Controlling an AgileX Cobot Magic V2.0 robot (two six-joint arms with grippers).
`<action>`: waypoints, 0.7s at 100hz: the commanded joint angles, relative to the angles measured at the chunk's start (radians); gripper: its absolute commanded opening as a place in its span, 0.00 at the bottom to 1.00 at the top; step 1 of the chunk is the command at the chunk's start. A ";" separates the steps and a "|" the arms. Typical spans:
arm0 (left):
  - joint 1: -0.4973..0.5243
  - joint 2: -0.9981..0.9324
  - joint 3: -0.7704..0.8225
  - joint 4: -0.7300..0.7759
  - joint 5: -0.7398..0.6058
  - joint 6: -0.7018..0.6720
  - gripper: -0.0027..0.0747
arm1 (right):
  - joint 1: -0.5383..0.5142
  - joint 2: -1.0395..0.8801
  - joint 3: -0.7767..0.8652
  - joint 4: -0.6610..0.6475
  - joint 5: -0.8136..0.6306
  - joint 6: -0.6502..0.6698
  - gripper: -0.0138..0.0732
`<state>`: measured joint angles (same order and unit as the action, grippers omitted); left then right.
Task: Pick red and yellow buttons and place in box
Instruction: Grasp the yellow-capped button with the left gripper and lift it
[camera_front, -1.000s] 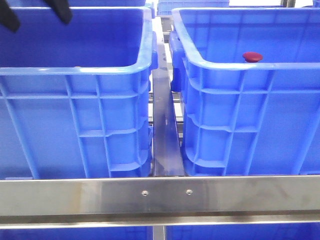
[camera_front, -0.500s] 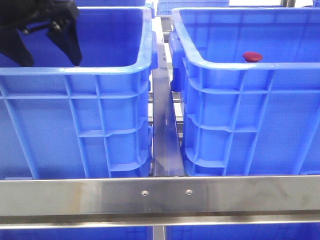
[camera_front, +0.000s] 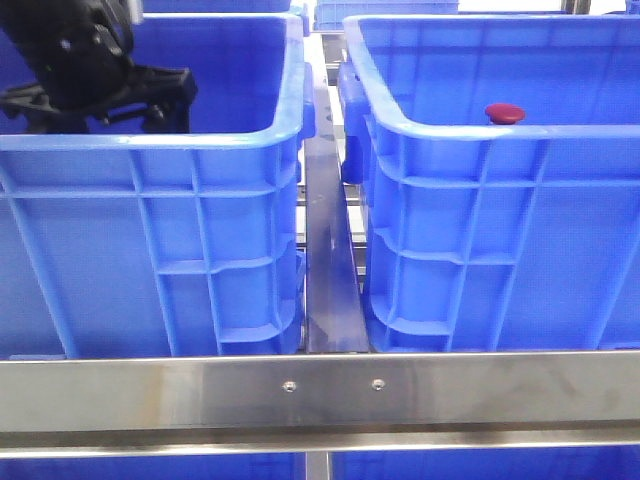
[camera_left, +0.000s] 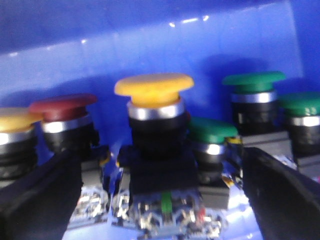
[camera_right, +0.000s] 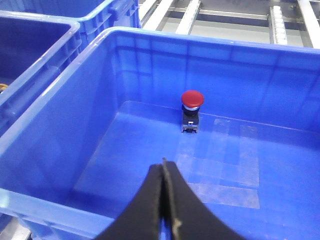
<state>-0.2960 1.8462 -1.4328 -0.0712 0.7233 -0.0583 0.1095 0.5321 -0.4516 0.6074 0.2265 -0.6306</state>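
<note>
Inside the left blue crate (camera_front: 150, 200), my left gripper (camera_left: 160, 162) stands open. Its black fingers (camera_left: 40, 195) flank a yellow button (camera_left: 154, 90) without touching its cap. A dark red button (camera_left: 62, 106) stands beside it, and another yellow cap (camera_left: 12, 120) shows at the view's edge. In the front view only the left arm (camera_front: 90, 70) shows; the crate wall hides its fingers. The box (camera_front: 480, 220) on the right holds one red button (camera_front: 504, 113), upright near its far wall (camera_right: 192, 99). My right gripper (camera_right: 163, 170) hovers shut and empty above the box's near side.
Several green buttons (camera_left: 252, 82) crowd the yellow one on its other side. A narrow metal rail (camera_front: 328, 260) runs between the two crates, and a steel bar (camera_front: 320, 390) crosses in front. More blue crates (camera_right: 30, 45) stand beyond.
My left arm has dropped down into the left crate, and its fingers have sunk below the rim. The red button in the box has not moved.
</note>
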 joint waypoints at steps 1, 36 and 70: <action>0.001 -0.034 -0.033 -0.012 -0.040 -0.012 0.81 | -0.005 -0.001 -0.027 0.003 -0.055 -0.009 0.12; 0.001 -0.029 -0.033 -0.014 -0.032 -0.012 0.70 | -0.005 -0.001 -0.027 0.003 -0.054 -0.009 0.12; 0.001 -0.033 -0.033 -0.014 -0.028 -0.012 0.30 | -0.005 -0.001 -0.027 0.003 -0.053 -0.009 0.12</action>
<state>-0.2960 1.8632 -1.4327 -0.0712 0.7251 -0.0583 0.1095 0.5321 -0.4516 0.6074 0.2265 -0.6306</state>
